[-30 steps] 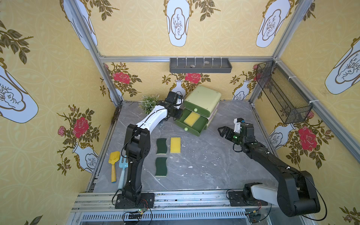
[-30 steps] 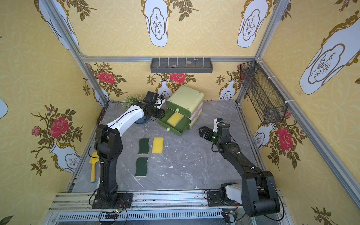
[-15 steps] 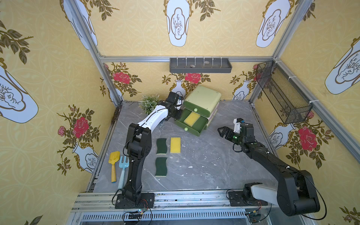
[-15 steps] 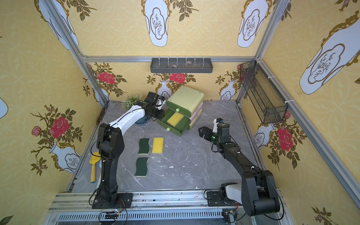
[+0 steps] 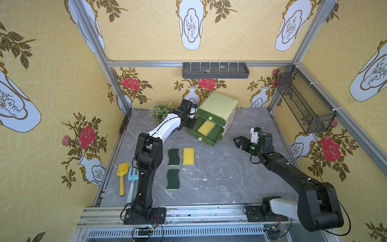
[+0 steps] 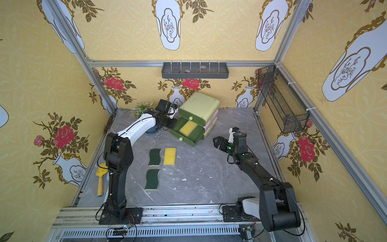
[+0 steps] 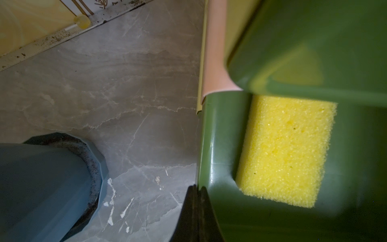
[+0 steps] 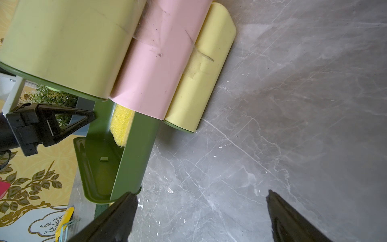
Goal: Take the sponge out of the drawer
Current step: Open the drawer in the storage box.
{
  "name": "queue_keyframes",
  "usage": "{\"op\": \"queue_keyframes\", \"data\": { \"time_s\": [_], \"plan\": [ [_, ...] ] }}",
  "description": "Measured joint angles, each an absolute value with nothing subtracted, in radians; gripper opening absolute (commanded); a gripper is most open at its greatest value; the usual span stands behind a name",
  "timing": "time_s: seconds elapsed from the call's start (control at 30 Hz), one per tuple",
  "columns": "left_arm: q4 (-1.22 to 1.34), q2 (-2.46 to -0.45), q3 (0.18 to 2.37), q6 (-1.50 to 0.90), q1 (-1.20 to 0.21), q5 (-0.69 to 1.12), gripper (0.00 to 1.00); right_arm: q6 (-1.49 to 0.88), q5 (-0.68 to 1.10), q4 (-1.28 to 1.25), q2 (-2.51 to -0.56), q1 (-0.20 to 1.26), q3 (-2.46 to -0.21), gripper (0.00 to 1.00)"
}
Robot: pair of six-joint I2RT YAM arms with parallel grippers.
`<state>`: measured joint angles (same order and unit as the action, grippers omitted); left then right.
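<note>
Yellow sponge [image 5: 206, 127] lies in the open drawer [image 5: 209, 143], and the left hand [image 5: 193, 124], closed on its left wall, may shove the drawer instead, while the right hand [image 5: 237, 142] hangs spread.

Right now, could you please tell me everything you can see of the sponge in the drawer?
The sponge is a yellow, rectangular block of porous foam, lying flat on the floor of the open green drawer, its far end under the tier above. Only the drawer touches it; the shut left gripper is pinching the wall.
</note>
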<state>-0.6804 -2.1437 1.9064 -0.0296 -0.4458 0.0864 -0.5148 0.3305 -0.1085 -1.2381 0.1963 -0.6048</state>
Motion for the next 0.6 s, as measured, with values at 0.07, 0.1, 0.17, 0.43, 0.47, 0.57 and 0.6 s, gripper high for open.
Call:
{"op": "queue_keyframes", "data": {
  "time_s": [0.07,0.1,0.17,0.43,0.47,0.57,0.6],
  "plan": [
    [-0.681,-2.136,1.901,-0.029,-0.446,0.083,0.01,-0.515,0.331,-0.108,-1.238,0.197,-0.605,0.99],
    [-0.682,-2.134,1.900,-0.027,-0.446,0.080,0.01,-0.515,0.331,-0.109,-1.240,0.197,-0.605,0.99],
    [-0.682,-2.126,1.895,-0.025,-0.447,0.076,0.00,-0.515,0.331,-0.108,-1.241,0.197,-0.605,0.99],
    [-0.685,-2.099,1.864,-0.018,-0.455,0.052,0.00,-0.515,0.334,-0.108,-1.242,0.196,-0.605,0.99],
    [-0.685,-2.097,1.860,-0.018,-0.455,0.052,0.00,-0.515,0.334,-0.108,-1.242,0.196,-0.605,0.99],
    [-0.683,-2.094,1.846,-0.018,-0.455,0.049,0.01,-0.515,0.334,-0.108,-1.242,0.197,-0.605,0.99],
    [-0.682,-2.092,1.840,-0.018,-0.455,0.046,0.03,-0.515,0.334,-0.108,-1.242,0.197,-0.605,0.99]
  ]
}}
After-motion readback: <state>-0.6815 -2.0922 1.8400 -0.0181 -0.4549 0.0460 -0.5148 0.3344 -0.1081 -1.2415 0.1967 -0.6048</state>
